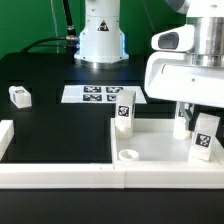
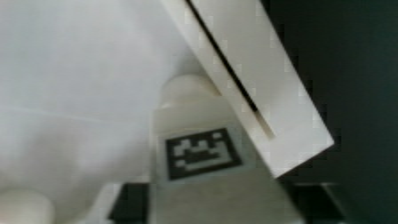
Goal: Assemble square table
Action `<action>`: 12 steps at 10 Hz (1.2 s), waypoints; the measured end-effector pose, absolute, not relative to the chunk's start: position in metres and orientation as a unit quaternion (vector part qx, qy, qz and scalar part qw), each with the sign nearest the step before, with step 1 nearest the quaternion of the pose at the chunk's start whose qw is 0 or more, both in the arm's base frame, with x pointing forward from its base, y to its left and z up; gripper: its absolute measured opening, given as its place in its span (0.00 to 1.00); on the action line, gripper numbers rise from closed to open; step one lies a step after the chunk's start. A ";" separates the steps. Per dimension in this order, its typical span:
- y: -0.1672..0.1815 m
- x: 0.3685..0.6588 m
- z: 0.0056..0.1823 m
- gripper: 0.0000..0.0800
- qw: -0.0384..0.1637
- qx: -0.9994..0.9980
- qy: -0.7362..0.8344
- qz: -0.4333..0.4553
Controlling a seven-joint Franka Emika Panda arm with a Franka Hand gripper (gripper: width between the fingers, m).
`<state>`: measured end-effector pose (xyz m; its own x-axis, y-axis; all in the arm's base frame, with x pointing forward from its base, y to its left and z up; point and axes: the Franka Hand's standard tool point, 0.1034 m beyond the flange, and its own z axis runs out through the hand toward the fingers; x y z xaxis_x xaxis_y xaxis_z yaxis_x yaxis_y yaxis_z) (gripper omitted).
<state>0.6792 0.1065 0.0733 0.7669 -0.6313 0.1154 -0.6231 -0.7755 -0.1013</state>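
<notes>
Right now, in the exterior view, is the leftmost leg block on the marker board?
No, the leg block sits on the black table, apart from the marker board.

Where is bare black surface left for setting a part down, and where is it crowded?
Free: the black table between the lone leg block, the marker board and the long border bar. Crowded: the square top at the exterior view's right, with legs standing and the arm overhead.

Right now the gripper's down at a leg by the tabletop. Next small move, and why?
Probably close firmly on the leg before any lift: it leans between the fingers of the gripper at the tabletop, but a firm grip isn't visible.
</notes>
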 end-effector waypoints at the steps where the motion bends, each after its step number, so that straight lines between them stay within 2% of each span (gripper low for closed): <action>1: 0.106 0.679 0.073 0.36 0.030 -0.930 0.359 -0.070; 3: 0.105 0.679 0.073 0.36 0.034 -0.906 0.416 -0.068; 4: 0.104 0.675 0.073 0.36 0.036 -0.856 0.514 -0.049; 5: 0.107 0.676 0.074 0.36 0.050 -0.779 0.624 -0.024; 6: 0.107 0.677 0.073 0.36 0.068 -0.722 0.688 -0.010; 7: 0.106 0.677 0.073 0.36 0.078 -0.689 0.721 -0.004; 10: 0.107 0.676 0.072 0.36 0.079 -0.656 0.751 0.001; 11: 0.109 0.675 0.071 0.45 0.076 -0.678 0.731 -0.004; 12: 0.115 0.672 0.068 0.71 0.070 -0.720 0.691 -0.011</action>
<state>0.6715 0.1152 0.0681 0.0454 -0.9957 -0.0812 -0.9926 -0.0358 -0.1161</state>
